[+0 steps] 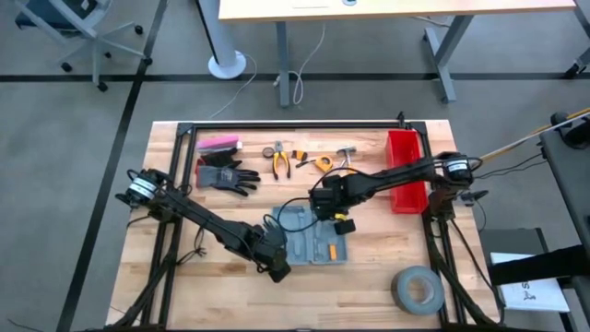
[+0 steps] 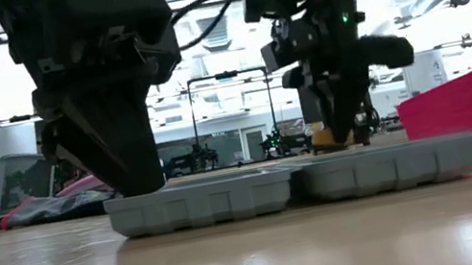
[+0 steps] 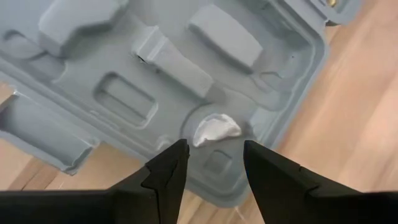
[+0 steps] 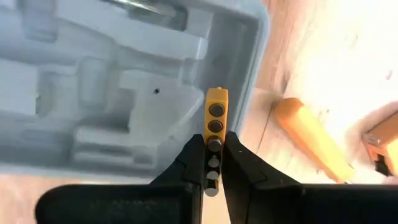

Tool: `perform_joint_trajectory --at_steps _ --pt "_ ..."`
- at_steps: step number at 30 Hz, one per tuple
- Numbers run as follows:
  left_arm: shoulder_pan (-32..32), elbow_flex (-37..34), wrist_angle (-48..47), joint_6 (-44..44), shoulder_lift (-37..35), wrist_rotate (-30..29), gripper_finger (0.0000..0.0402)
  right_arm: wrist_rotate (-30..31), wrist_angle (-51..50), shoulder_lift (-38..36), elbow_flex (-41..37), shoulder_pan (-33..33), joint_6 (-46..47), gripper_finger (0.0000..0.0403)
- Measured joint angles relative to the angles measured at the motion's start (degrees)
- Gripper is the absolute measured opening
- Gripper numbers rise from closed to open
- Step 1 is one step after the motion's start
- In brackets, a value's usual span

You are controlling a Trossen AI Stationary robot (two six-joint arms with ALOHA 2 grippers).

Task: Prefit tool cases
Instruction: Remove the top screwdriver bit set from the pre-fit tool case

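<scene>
The grey-blue tool case lies open and flat on the wooden table, its moulded slots up. My left gripper stands open over the near left corner of the case, above a small white scrap in a slot. In the low view its tips come down to the case's top. My right gripper is over the far right part of the case, shut on a yellow bit holder with a row of round dark bits. My left gripper: whether its open fingertips touch the case I cannot tell. My right gripper pinches the yellow bit holder's two long sides between its fingers, from above, pointing steeply down. The fingers lie along the holder, whose free end sticks out past them over the case's rim.
A red bin stands at the right, a grey tape roll near the front right. Along the far side lie a black glove, pliers and a hammer. An orange tool handle lies beside the case.
</scene>
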Motion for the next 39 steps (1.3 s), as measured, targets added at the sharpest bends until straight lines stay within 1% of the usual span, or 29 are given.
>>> perform_joint_trajectory --at_steps 11,18,23,28,34,39 --pt "0.0 0.0 2.3 -0.2 -0.3 -0.4 0.0165 -0.1 -3.9 -4.8 0.3 0.2 0.3 0.0014" --pt "0.0 0.0 3.0 -0.1 -0.4 -0.5 0.0165 0.0 -5.5 -8.3 0.2 -1.9 1.0 0.0014" --pt "-0.1 0.0 3.0 0.0 -0.4 -0.5 0.0165 0.0 -5.8 -10.0 -0.2 -5.4 1.0 0.001" --pt "0.0 0.0 3.1 -0.2 -0.4 -0.5 0.0165 0.0 -5.6 -9.7 -0.8 -10.7 -0.1 0.001" --pt "0.0 0.0 3.1 -0.3 -0.4 -0.5 0.0165 0.0 -1.9 -9.6 -2.0 -17.1 -0.7 0.001" --pt "0.0 0.0 3.2 -0.3 -0.4 -0.5 0.0165 0.0 -2.2 -9.6 -2.0 -19.4 -0.2 0.0015"
